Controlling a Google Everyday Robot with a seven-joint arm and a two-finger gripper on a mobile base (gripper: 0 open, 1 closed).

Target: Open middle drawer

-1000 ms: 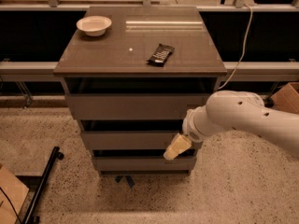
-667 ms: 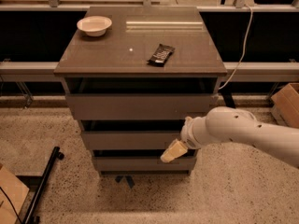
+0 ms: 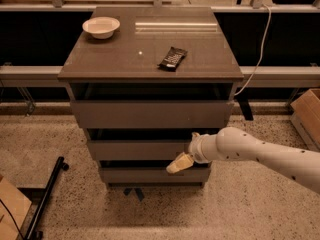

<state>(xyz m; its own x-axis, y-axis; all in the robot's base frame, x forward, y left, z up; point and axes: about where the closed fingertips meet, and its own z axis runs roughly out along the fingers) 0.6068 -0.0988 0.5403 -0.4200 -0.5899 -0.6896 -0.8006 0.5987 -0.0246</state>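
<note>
The middle drawer (image 3: 137,150) is the second grey-brown flat front of the cabinet, below the larger top drawer front (image 3: 150,114) and above the lowest front (image 3: 150,175). It looks pushed in, about flush with the others. My gripper (image 3: 183,158) is at the right end of the middle drawer's front, reaching in from the right on the white arm (image 3: 250,151). Its yellowish tip hangs at the drawer's lower edge, over the dark gap above the lowest drawer.
A white bowl (image 3: 101,26) and a dark snack packet (image 3: 173,58) lie on the cabinet top (image 3: 100,59). A black pole (image 3: 47,196) lies on the speckled floor at the left. Cardboard boxes stand at the far right (image 3: 307,111) and bottom left (image 3: 10,209).
My arm has dropped lower and stretched out, and the gripper has shifted slightly left and down along the middle drawer's front. The drawer itself has not visibly moved.
</note>
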